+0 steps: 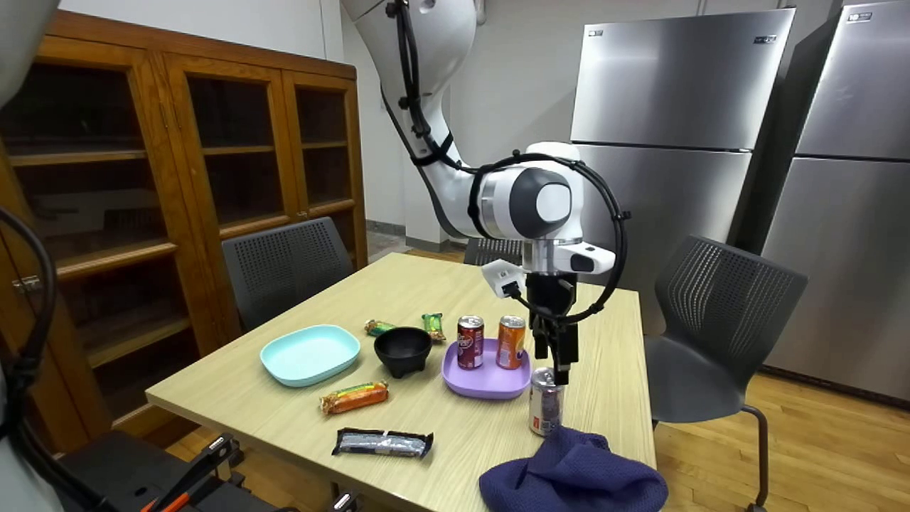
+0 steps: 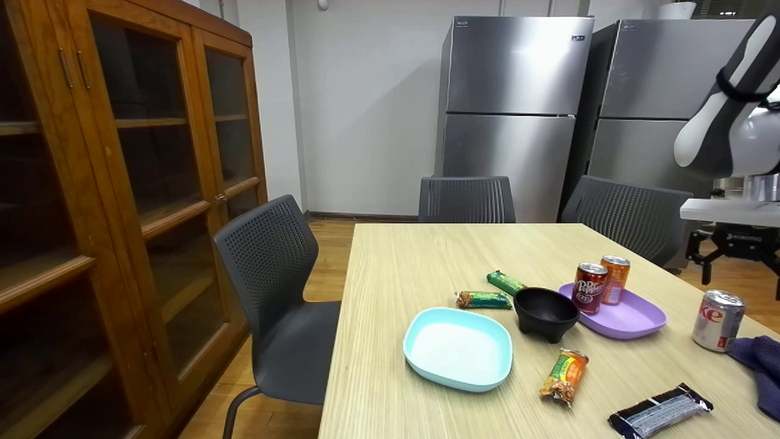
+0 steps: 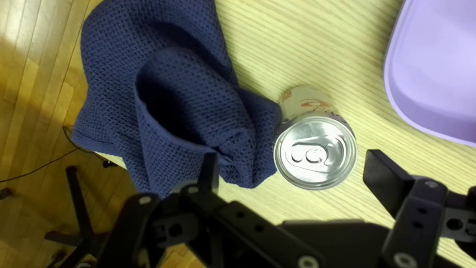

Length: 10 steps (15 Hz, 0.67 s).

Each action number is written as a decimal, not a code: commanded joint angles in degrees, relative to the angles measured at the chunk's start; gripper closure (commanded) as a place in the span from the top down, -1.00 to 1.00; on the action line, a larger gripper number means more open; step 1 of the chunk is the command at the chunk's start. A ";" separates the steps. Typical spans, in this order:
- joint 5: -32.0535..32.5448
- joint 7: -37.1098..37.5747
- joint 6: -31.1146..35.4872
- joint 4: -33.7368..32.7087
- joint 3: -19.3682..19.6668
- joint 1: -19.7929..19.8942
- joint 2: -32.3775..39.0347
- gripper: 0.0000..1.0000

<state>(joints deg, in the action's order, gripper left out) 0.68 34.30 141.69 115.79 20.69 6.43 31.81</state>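
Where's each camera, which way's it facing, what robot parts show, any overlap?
In an exterior view: beside and above the table, facing the fridges; arm and gripper mid-frame.
In an exterior view: also table-side, facing fridges across the teal plate; arm and gripper at the right edge.
Wrist view: on the wrist, facing down at the silver can and blue cloth; open fingers show.
Both exterior views share the table, fridges and cabinet; all three show the can.

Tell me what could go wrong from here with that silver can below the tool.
The open tool might pinch the navy cloth bunched right beside the silver can. Coming down off-center, it could tip that upright can. A sideways swing might bump the Dr Pepper can or orange can standing on the purple plate.
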 commanded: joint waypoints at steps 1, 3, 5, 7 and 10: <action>-0.57 1.73 0.50 -2.08 -0.33 -0.10 2.29 1.00; -0.70 2.05 0.27 -3.00 -0.33 -0.17 3.35 1.00; -0.82 2.43 0.09 -3.94 -0.32 -0.24 4.40 1.00; -1.04 2.72 -0.08 -4.91 -0.34 -0.22 5.42 1.00; -1.41 2.96 -0.27 -6.14 -0.38 -0.24 6.68 1.00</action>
<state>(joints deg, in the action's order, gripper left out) 0.13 35.97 142.03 111.85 20.61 6.18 37.01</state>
